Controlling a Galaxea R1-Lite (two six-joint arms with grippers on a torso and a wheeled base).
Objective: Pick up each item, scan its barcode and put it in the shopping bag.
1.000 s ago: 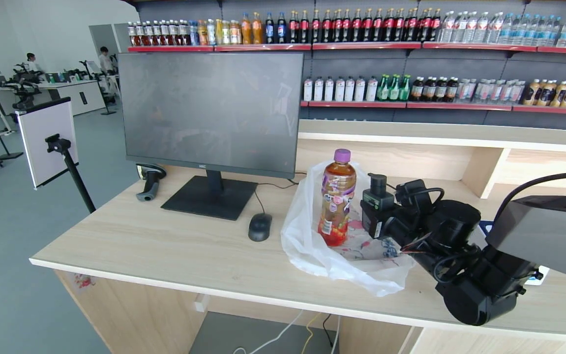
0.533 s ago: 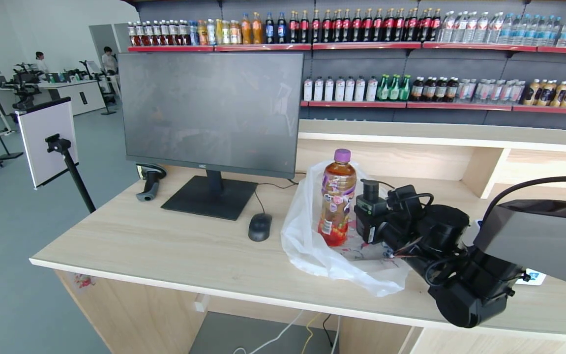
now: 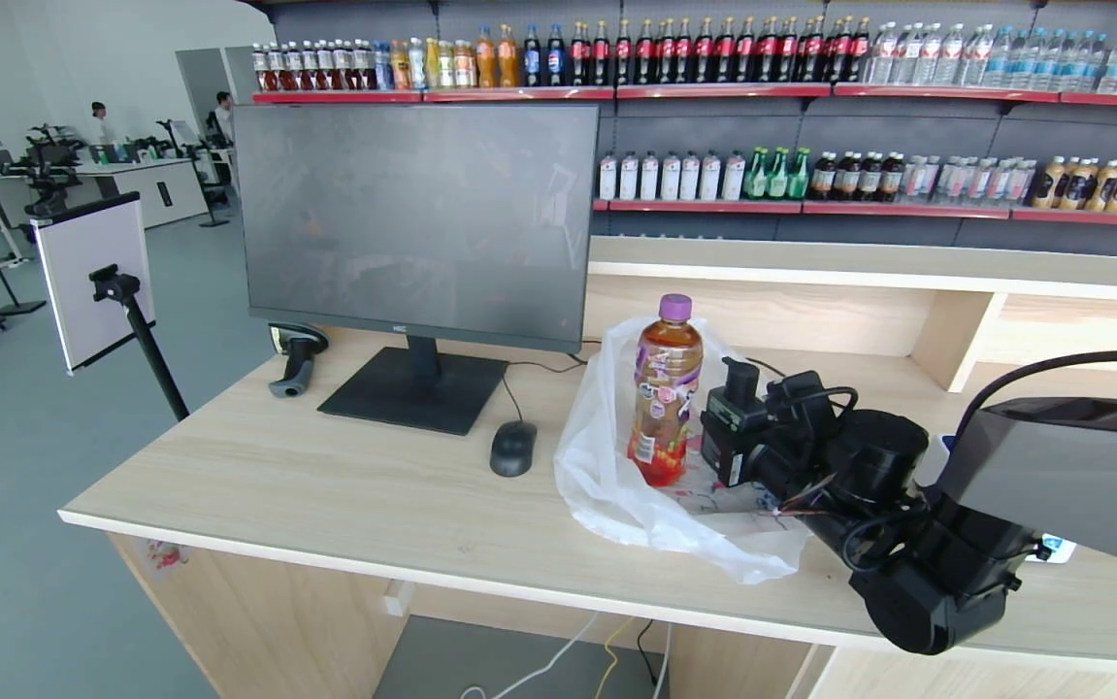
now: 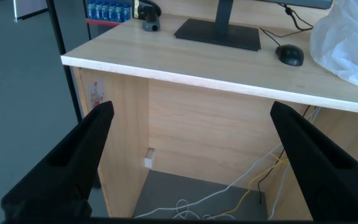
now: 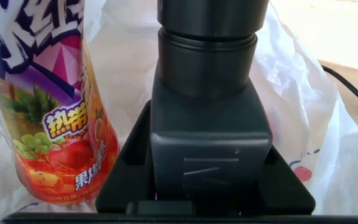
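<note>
Bagging step, judging by layout: right hand (image 3: 731,419) just beside juice bottle (image 3: 665,388), upright in plastic bag (image 3: 616,485) on desk (image 3: 325,485) (its grip cannot be told). Left hand (image 4: 191,112) spread apart, low beside desk. Next likely: back out without tipping bottle.

A dark flat-screen monitor (image 3: 417,218) stands on the pale wooden counter (image 3: 325,485), a black mouse (image 3: 513,448) near its base. Red-edged shelves of bottles (image 3: 723,90) run behind.

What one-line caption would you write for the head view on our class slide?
The right gripper beside an upright juice bottle standing on the white shopping bag on a wooden counter.
</note>
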